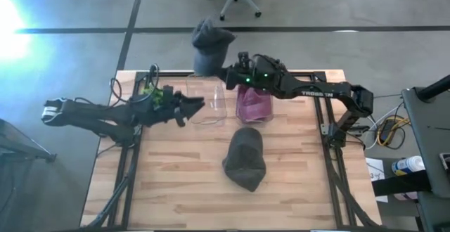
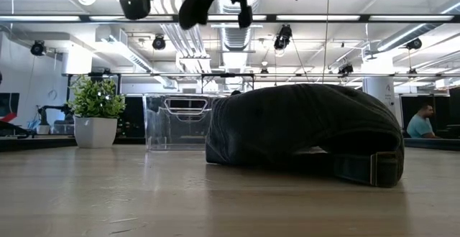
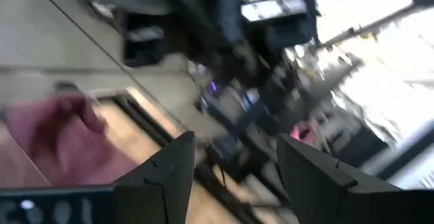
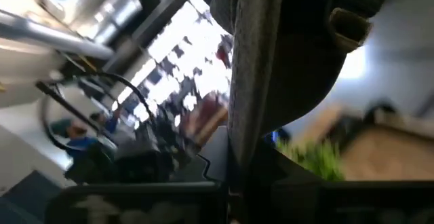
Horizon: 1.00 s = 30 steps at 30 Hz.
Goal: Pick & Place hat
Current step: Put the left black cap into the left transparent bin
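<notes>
Fingers of the right gripper [image 1: 226, 72] pinch a grey hat [image 1: 209, 42] hanging at eleven o'clock; left gripper [image 1: 199, 105] waits open beside a clear bin [image 1: 208, 104].

Desk [image 1: 176, 183] layout, high view: hat [image 1: 245, 158] lies on the desk just below centre. Two bins sit side by side at its 12 o'clock near the far edge: empty bin [image 1: 208, 102] toward 11, bin [image 1: 254, 104] with a second hat in it at 12. Left hand [image 1: 195, 105] at 10 o'clock, raised well above the empty bin's left side. Right hand [image 1: 226, 74] at 12, holding a third hat [image 1: 209, 46] beyond the far desk edge.
</notes>
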Motion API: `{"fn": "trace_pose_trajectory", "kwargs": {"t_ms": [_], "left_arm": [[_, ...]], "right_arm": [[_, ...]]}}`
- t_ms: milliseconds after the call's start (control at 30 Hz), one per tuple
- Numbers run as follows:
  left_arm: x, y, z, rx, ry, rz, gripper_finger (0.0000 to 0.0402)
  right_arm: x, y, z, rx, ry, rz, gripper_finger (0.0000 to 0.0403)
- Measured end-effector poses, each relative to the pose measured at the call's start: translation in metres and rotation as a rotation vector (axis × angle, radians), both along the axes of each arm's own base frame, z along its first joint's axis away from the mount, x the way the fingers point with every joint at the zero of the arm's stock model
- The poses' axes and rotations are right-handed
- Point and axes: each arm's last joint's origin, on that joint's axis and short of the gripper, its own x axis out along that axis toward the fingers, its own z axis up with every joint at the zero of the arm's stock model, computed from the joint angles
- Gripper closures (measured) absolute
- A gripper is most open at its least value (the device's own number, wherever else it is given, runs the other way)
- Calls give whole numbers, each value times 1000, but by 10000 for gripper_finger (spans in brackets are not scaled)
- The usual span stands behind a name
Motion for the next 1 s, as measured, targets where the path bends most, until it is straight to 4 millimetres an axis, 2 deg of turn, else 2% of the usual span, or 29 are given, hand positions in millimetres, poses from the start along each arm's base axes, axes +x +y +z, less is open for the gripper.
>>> {"fn": "trace_pose_trajectory", "kwargs": {"t_ms": [167,333,633,800,1000], "left_arm": [[-15,-18,5,11,10,-100,200],[-30,-29,14,18,-43,-174,200],[-53,-33,26,54,-110,-215,200],[-57,-35,24,62,-84,-233,200],[-57,-35,22,79,-52,-229,200]], "right_arm": [[9,-1,-27,136,132,21,390],[19,-6,-47,227,173,30,390],[41,-8,-99,385,289,95,390],[48,-7,-121,443,345,113,390],[57,-13,-156,580,408,138,390]]}}
